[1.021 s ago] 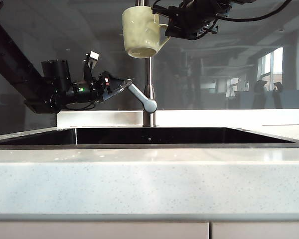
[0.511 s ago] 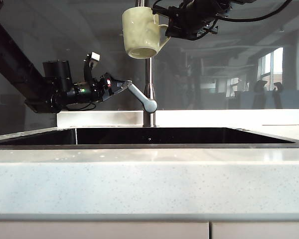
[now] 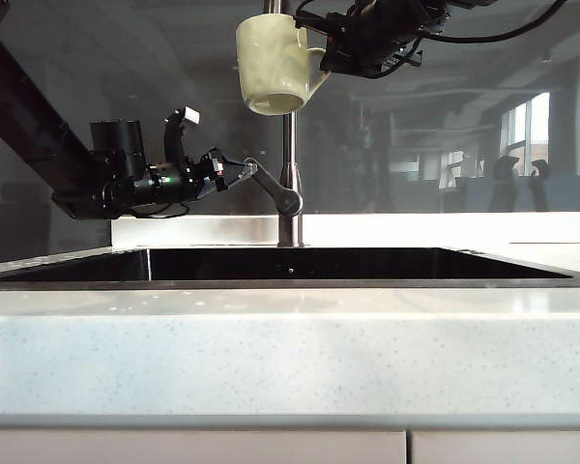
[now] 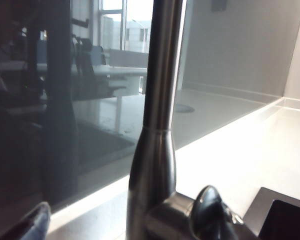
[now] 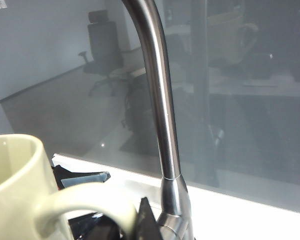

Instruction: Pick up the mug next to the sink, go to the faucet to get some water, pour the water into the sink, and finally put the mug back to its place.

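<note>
The cream mug [image 3: 274,63] hangs high over the sink [image 3: 271,282], mouth-up in front of the faucet [image 3: 288,145] pipe. My right gripper [image 3: 327,58] is shut on its loop handle [image 5: 85,200], with one dark finger [image 5: 145,220] showing beside the handle. My left gripper [image 3: 240,172] stands open at the slanted lever [image 3: 271,186] near the faucet's base. Its fingertips [image 4: 30,225] sit far apart on either side of the lever. No water shows anywhere.
A dark glass wall [image 3: 464,116] rises just behind the faucet. The pale stone counter [image 3: 290,358] runs across the front, with a raised ledge [image 3: 445,227] behind the black basin. The left arm's dark link [image 3: 29,116] slants down from the upper left.
My left wrist has turned and levelled out, and the lever by its fingers has swung a little and looks darker. The mug and right gripper have stayed put.
</note>
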`<state>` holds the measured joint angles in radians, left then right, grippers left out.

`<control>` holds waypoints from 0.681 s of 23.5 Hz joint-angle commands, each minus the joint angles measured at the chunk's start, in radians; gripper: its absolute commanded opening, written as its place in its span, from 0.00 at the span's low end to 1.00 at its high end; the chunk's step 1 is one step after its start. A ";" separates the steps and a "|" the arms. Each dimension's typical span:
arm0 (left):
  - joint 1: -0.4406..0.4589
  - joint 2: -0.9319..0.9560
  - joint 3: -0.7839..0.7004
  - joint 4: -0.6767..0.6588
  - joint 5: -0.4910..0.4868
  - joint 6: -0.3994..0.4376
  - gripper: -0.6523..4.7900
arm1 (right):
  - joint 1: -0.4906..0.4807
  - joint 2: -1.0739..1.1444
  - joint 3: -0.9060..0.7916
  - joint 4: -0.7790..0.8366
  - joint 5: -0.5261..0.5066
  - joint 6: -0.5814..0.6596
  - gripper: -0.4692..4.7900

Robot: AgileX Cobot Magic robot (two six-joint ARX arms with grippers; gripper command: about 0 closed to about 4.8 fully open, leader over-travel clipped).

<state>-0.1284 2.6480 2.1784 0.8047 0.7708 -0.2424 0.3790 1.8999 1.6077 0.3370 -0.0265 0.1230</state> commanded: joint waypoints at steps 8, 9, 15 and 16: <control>0.037 -0.007 0.006 0.256 0.243 -0.317 0.90 | -0.019 -0.031 0.013 0.032 0.002 -0.024 0.08; 0.040 -0.007 0.006 0.259 0.249 -0.320 0.90 | -0.025 -0.035 0.013 0.022 0.002 -0.056 0.08; 0.041 -0.007 0.006 0.259 0.251 -0.319 0.90 | -0.051 -0.103 0.013 -0.143 0.010 -0.314 0.08; 0.041 -0.007 0.006 0.259 0.250 -0.319 0.90 | -0.060 -0.113 0.013 -0.165 0.010 -0.344 0.08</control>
<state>-0.0872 2.6480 2.1792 1.0519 1.0180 -0.5583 0.3279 1.8275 1.6070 0.1310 -0.0162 -0.1566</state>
